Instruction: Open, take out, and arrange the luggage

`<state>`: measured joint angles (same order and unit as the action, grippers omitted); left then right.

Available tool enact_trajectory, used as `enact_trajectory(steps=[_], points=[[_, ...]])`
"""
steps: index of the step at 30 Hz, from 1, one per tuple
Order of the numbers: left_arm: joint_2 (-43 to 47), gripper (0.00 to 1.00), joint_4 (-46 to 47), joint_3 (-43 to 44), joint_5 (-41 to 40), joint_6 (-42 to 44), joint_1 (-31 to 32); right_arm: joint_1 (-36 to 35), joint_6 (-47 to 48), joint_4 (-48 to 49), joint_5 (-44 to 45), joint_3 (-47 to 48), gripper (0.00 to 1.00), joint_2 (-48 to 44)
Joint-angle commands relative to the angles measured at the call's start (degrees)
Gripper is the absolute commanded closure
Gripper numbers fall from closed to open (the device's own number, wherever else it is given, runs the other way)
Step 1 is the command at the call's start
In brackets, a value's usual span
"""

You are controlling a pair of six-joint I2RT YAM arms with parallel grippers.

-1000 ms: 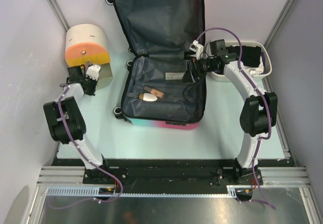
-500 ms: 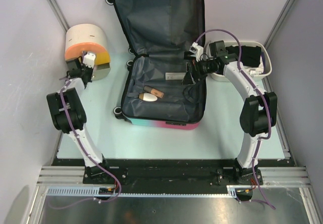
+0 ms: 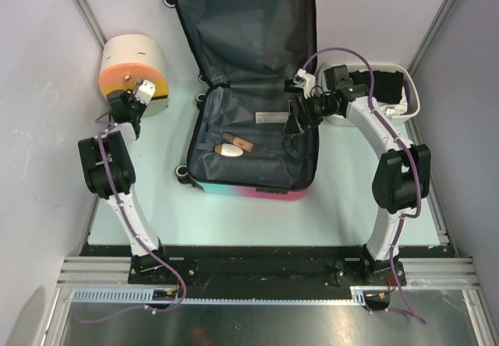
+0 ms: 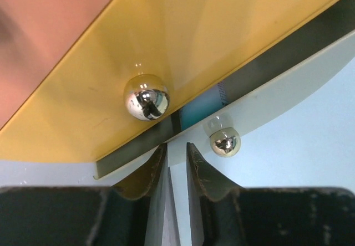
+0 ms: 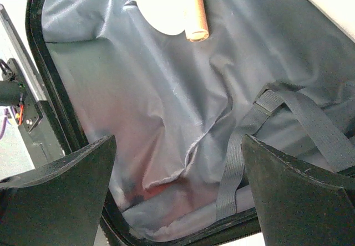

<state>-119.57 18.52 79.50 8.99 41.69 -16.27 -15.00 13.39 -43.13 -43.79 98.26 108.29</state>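
The luggage lies open in the middle, its lid leaning back and its dark grey lining showing. In the lower half lie a white oval thing, a brown tube and a flat white card. My right gripper hangs open over that half's right side, and its wrist view shows its fingers wide apart above the lining and a grey strap. My left gripper is at the drawer box, its fingers a narrow gap apart with nothing between them.
The cream-and-orange drawer box stands at the far left. Its yellow drawer front has a silver ball knob, and the cream drawer below has another knob. A white basin with dark things sits at the right. Walls close in both sides.
My left arm has swung up to the drawer box and its fingers have parted slightly. The cream drawer sticks out less than before. My right gripper has barely shifted.
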Motion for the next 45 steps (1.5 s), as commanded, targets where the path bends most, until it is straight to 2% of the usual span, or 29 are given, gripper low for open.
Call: enact_trajectory(steps=[1, 4, 7, 9, 11, 12, 13, 15, 18, 20, 21, 23, 25, 26, 27, 32, 35, 36, 40, 45], points=[[-0.8, 0.76, 5.2, 0.7, -0.4, 8.4, 1.6, -0.3, 1.2, -0.8, 0.9, -0.2, 0.0, -3.7], [2.0, 0.74, 6.8, -1.5, -1.0, 9.7, 2.0, -0.3, 1.5, -1.1, 1.1, -0.2, 0.0, -3.9], [7.8, 0.67, 7.6, -7.1, 1.4, 5.8, 1.9, -0.2, 1.8, -1.0, 1.2, -0.2, 0.0, -4.3], [15.8, 0.64, 7.8, -12.5, 3.5, 1.5, 1.6, 0.0, 2.2, -0.9, 1.3, -0.3, 0.0, -4.9], [23.6, 0.55, 7.8, -15.9, 4.7, -1.9, 1.3, 0.2, 2.5, -0.8, 1.3, -0.7, 0.0, -5.3], [26.3, 0.43, 7.8, -18.7, 4.3, -5.5, 1.3, 0.2, 2.6, -0.8, 1.3, -0.8, 0.0, -5.6], [28.2, 0.26, 7.8, -19.7, 3.4, -7.9, 1.3, 0.3, 2.7, -0.6, 1.2, -0.8, 0.0, -5.8], [33.6, 0.13, 7.8, -22.2, -1.1, -15.6, 1.3, 0.2, 3.2, -0.5, 1.1, -0.9, 0.0, -6.2], [37.2, 0.06, 7.8, -24.3, -5.7, -24.2, 1.4, 0.0, 4.5, -0.3, 1.6, -1.1, 0.0, -6.9], [37.7, 0.06, 6.7, -24.2, -8.7, -29.4, 1.3, -0.1, 4.8, -0.4, 1.6, -1.3, 0.0, -7.2], [37.7, 0.03, 2.0, -22.0, -8.9, -30.8, 1.2, 0.0, 5.0, -0.6, 1.5, -1.2, 0.0, -7.3], [36.7, 0.03, -2.3, -19.2, -5.6, -38.1, -0.5, 0.0, 5.1, -0.8, 1.3, -1.1, 0.0, -7.2], [35.2, 0.1, -6.2, -16.0, 0.5, -44.2, -4.2, 0.0, 5.1, -0.8, 1.3, -1.1, 0.0, -7.3], [34.4, 0.13, -6.5, -15.1, 8.6, -49.9, -5.2, 0.1, 5.1, -0.8, 1.3, -1.1, 0.0, -7.4], [33.5, 0.18, -7.2, -13.3, 10.3, -52.1, -5.8, 0.0, 5.1, -0.9, 1.3, -1.3, 0.0, -7.6], [26.5, 0.23, -11.1, -7.9, 10.1, -58.5, -5.8, 0.3, 5.2, -1.0, 1.3, -3.3, 0.0, -9.3], [22.6, 0.31, -11.4, -5.6, 9.4, -60.1, -5.7, 0.3, 5.3, -0.9, 1.3, -4.8, 0.0, -10.3], [21.5, 0.38, -12.6, -3.7, 9.8, -60.0, -5.7, 0.6, 5.3, -0.8, 1.3, -5.1, 0.0, -10.4], [17.1, 0.42, -13.9, -0.1, 7.4, -61.6, -5.7, 0.9, 5.3, -1.3, 1.5, -5.3, 0.0, -10.8], [12.2, 0.42, -13.9, 6.2, 9.8, -62.9, -5.5, 1.0, 5.9, -2.5, 2.4, -5.0, 0.0, -11.0]])
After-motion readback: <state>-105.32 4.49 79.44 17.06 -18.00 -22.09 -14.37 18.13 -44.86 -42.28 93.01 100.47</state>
